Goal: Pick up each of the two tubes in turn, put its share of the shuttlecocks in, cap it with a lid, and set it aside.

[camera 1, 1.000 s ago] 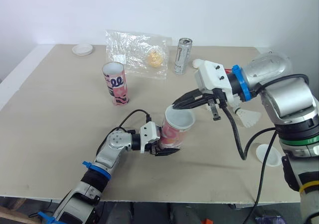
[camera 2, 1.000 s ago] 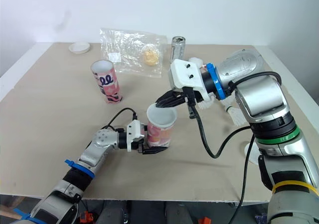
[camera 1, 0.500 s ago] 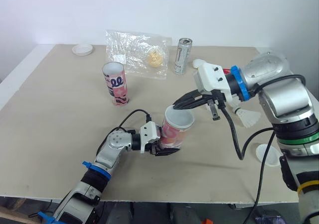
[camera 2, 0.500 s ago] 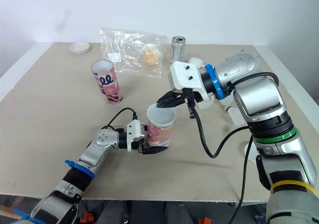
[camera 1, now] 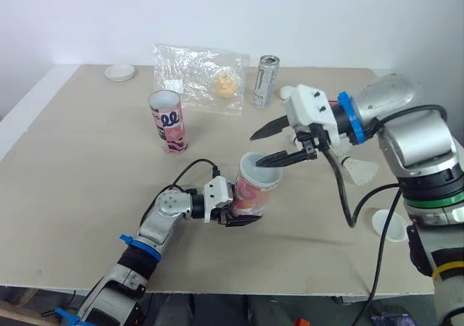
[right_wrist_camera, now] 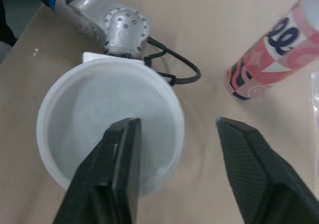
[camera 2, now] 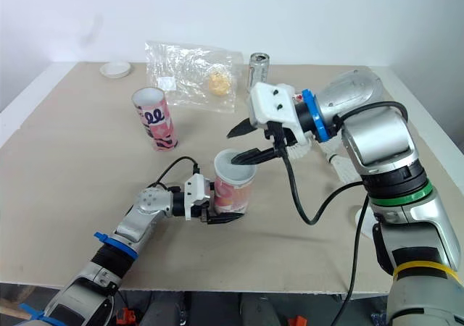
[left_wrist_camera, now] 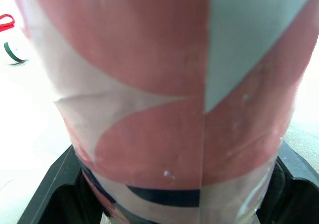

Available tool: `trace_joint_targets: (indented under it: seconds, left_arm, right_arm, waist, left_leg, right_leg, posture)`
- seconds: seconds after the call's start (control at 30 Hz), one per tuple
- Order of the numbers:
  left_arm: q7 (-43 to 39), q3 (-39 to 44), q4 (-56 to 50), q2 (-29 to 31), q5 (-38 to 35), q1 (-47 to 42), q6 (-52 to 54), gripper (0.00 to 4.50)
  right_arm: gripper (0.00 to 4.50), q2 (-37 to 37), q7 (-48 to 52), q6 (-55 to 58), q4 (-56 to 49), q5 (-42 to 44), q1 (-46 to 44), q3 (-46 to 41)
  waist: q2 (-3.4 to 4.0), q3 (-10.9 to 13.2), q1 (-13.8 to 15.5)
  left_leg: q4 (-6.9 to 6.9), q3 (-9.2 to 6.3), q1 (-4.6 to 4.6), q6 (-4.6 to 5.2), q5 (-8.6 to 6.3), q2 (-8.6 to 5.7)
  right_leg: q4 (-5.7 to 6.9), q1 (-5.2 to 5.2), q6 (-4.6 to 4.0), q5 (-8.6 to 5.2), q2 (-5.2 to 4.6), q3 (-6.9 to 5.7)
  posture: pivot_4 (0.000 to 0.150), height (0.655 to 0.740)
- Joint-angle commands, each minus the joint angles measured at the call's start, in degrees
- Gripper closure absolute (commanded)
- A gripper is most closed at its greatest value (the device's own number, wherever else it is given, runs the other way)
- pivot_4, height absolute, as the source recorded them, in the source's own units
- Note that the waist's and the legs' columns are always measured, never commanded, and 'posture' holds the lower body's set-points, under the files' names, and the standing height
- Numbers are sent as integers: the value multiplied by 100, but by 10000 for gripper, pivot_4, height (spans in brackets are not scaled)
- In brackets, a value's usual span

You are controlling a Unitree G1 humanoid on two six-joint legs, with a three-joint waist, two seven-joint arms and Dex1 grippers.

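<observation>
Lower centre, the left gripper (camera 1: 243,214) clamps the upright pink-and-white patterned tube (camera 1: 255,190); just above its white top, the right gripper (camera 1: 257,149) hangs, fingers spread apart.

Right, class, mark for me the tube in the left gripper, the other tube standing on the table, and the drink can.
held tube (camera 1: 254,190): left eye view, its pink side wall.
standing tube (camera 1: 169,125): left eye view, middle of its printed side.
drink can (camera 1: 266,83): left eye view, middle of its body.
</observation>
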Motion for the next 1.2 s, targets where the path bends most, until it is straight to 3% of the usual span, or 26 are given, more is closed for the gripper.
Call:
trace_joint_targets:
  seconds: [0.03, 0.13, 0.2, 0.23, 0.27, 0.43, 0.87, 1.2]
  left_arm:
    - [107, 7, 355, 161, 201, 125, 281, 12415]
    - [111, 10, 365, 161, 202, 119, 281, 12415]
    - [116, 15, 375, 159, 199, 114, 280, 12415]
    - [114, 18, 368, 161, 194, 117, 282, 12415]
    - [110, 19, 362, 163, 190, 119, 283, 12415]
    - [78, 19, 360, 163, 173, 113, 291, 12415]
    - [87, 13, 315, 182, 193, 149, 309, 12415]
    - [137, 26, 286, 184, 196, 174, 349, 12415]
  right_arm:
    - [17738, -24, -292, 474, 52, 450, -320, -730]
    - [17738, -15, -405, 1053, -179, 922, -239, -1046]
    - [23647, -60, -437, 1341, -485, 1212, -17, -1168]
    - [24204, -116, -420, 1448, -648, 1323, 115, -1185]
    - [30310, -144, -446, 1524, -798, 1384, 252, -1182]
    - [44509, -123, -704, 1825, -1279, 1626, 702, -1107]
    - [44509, -167, -800, 1227, -1162, 765, 943, 34]
    - [44509, -204, -625, 864, -1007, 313, 963, 434]
  waist:
    - [0, 0, 0]
    - [0, 0, 0]
    - [0, 0, 1]
    - [0, 0, 1]
    - [-1, -1, 1]
    - [-1, 0, 1]
    - [-9, -7, 0]
    - [-23, -21, -6]
  left_leg:
    - [0, 0, -1, 0, 0, 0]
    - [-2, -1, 1, 0, 0, 0]
    - [-3, -1, 0, 0, 0, 0]
    - [-3, 0, 0, 0, 0, 0]
    - [-3, -1, 0, 0, 0, 0]
    - [-2, 1, 0, 0, 0, 0]
    - [-4, 3, -1, 0, 0, 0]
    - [-6, 4, 15, -2, -1, 4]
  right_leg:
    - [0, 0, 0, 0, 0, 0]
    - [0, 0, 0, 0, 1, -1]
    - [0, 0, 0, 0, 0, 0]
    - [0, 0, -1, 0, 0, 0]
    - [0, 1, 0, 0, 1, 0]
    - [0, -1, 0, 0, 0, 2]
    - [-1, -8, 0, 0, -1, 1]
    - [-2, -18, 0, 0, -2, 0]
  posture:
    - [1500, 7400]
    - [1500, 7400]
    - [1500, 7400]
    - [1500, 7400]
    - [1500, 7400]
    - [1500, 7400]
    - [1500, 7400]
    - [1500, 7400]
